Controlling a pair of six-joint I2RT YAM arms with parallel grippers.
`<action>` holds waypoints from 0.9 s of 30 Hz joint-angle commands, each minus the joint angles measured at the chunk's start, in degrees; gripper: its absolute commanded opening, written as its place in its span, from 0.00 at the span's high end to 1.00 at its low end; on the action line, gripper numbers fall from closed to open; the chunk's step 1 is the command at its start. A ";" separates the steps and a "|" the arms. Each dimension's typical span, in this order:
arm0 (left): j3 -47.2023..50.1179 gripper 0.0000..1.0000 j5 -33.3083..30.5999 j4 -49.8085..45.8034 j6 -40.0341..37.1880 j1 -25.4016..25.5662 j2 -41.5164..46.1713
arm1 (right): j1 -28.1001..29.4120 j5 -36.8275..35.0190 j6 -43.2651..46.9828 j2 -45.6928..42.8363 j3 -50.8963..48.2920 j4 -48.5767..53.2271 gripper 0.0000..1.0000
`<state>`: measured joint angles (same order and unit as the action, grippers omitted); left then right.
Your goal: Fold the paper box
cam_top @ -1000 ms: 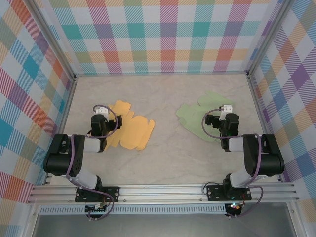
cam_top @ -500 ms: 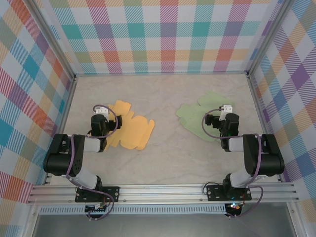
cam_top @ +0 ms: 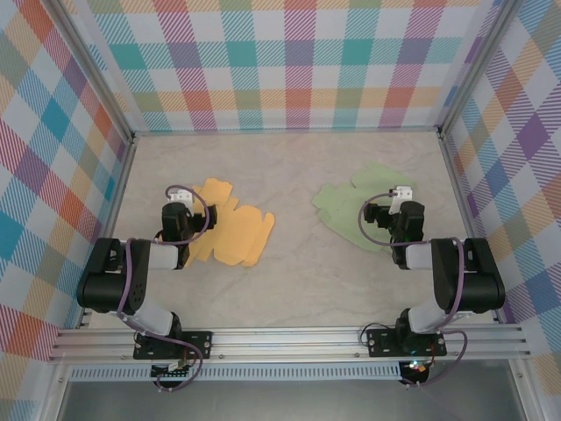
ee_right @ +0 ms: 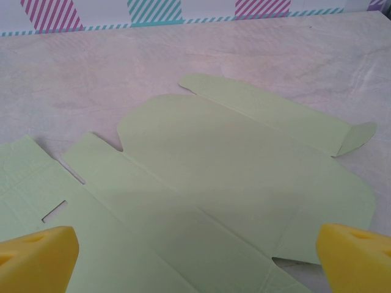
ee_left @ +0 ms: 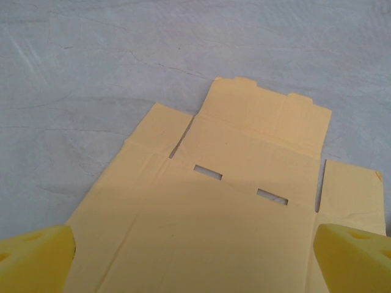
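Note:
Two paper box blanks lie flat and unfolded on the marbled table. The orange-yellow paper box [cam_top: 235,231] is at the left, and its two slots and flaps show in the left wrist view [ee_left: 244,177]. The pale green paper box [cam_top: 349,209] is at the right, with its rounded flaps spread in the right wrist view [ee_right: 232,177]. My left gripper [cam_top: 178,224] [ee_left: 195,268] hovers over the yellow sheet's left edge, open, with nothing between its yellow fingertips [ee_left: 33,259]. Over the green sheet's right part my right gripper [cam_top: 401,219] [ee_right: 195,262] is open too, its fingertips [ee_right: 357,256] wide apart.
Checkered walls [cam_top: 298,61] close the table at the back and both sides. An aluminium rail [cam_top: 289,342] carrying the arm bases runs along the near edge. Bare table [cam_top: 294,263] lies between the two sheets and toward the back.

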<state>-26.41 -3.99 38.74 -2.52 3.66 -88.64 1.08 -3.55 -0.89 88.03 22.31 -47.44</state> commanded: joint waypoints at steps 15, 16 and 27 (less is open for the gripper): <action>-4.59 0.00 -7.36 -30.88 27.28 0.04 33.55 | -0.18 -1.29 -10.52 -21.30 10.20 38.00 0.00; -4.92 0.00 -8.90 -35.45 30.72 0.10 35.93 | -0.04 -1.26 -11.70 -21.75 11.27 40.64 0.00; -3.53 0.00 -14.71 -69.49 51.79 0.06 53.95 | 5.89 10.64 -17.17 -15.95 24.81 60.43 0.00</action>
<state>-31.48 -17.12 -19.20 41.85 3.66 -36.07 4.75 2.92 -15.92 69.89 44.14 5.91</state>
